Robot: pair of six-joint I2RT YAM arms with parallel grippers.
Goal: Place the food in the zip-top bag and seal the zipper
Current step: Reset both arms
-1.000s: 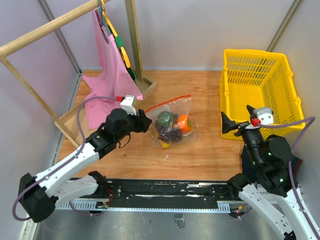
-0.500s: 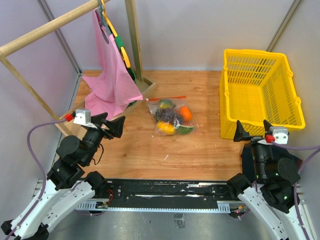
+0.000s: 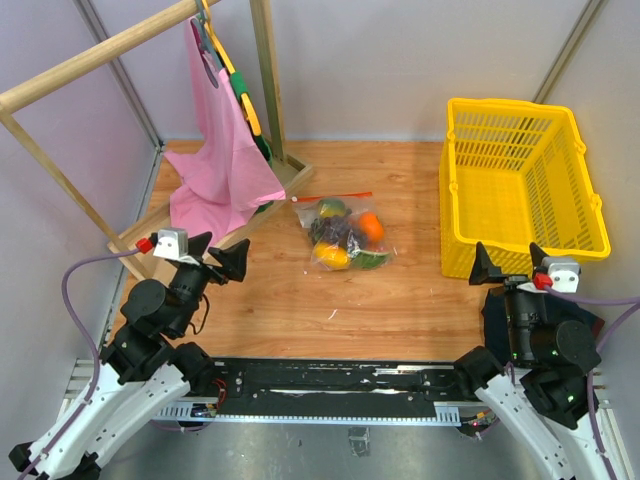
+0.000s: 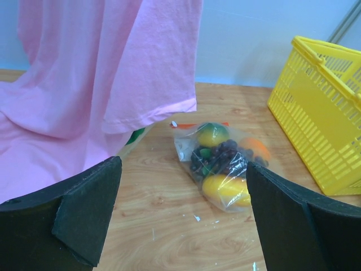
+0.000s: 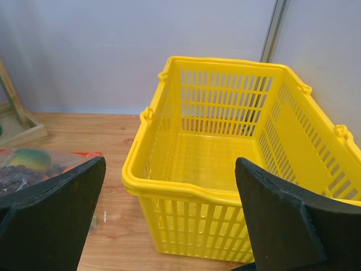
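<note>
zip-top bag [image 3: 320,213] holding the food [image 3: 368,228] lies mid-surface [image 3: 400,300], both sets of jaws apart, empty, well clear; zipper [image 3: 335,196] seal unconfirmed, so a gap could spill contents on lifting.

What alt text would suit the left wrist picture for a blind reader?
A clear zip-top bag of toy fruit lies on a wooden table, between two open black fingers. A pink cloth hangs left; a yellow basket stands right.

Clear crinkly bag [image 3: 341,233], wood table [image 3: 400,300], plastic basket [image 5: 192,226]
</note>
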